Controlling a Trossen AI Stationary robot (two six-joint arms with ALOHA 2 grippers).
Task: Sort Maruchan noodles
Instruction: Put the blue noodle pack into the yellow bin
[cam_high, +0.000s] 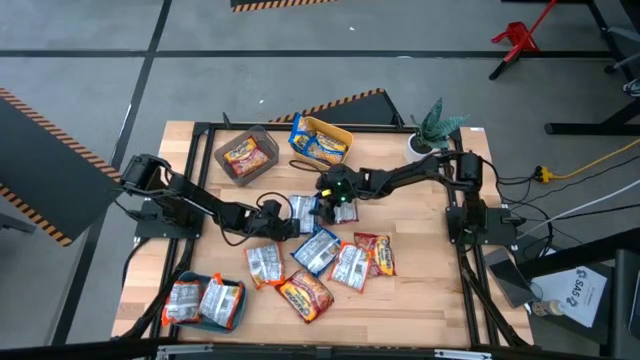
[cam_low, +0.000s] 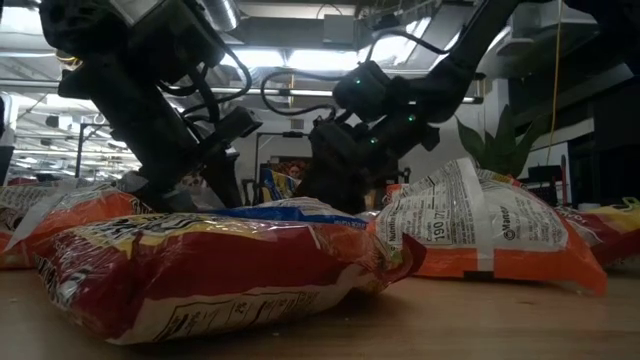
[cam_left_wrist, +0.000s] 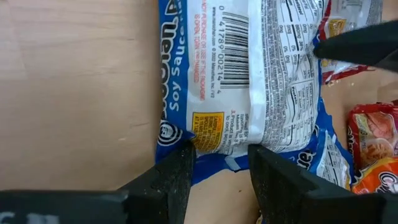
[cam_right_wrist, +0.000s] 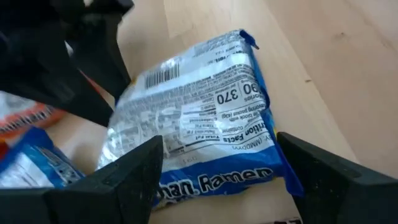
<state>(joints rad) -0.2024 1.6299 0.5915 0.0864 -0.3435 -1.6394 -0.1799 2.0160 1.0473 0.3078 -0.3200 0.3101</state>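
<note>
A blue packet (cam_high: 303, 211) lies label-down near the middle of the tabletop (cam_high: 430, 290), with both grippers at it. The left gripper (cam_left_wrist: 221, 165) is set at one short end of this packet, its fingers (cam_left_wrist: 171, 177) parted on either side of the packet's crimped edge; whether the edge is pinched cannot be told. The right gripper (cam_right_wrist: 217, 177) is poised over the opposite side, its fingers (cam_right_wrist: 127, 177) spread wide and closed on nothing. More packets (cam_high: 330, 262) are scattered toward the near edge. One packet is held in a grey bin (cam_high: 246, 153) and two in a yellow bin (cam_high: 320, 139) at the far edge, and two in a teal bin (cam_high: 204, 301) at the near left corner.
</note>
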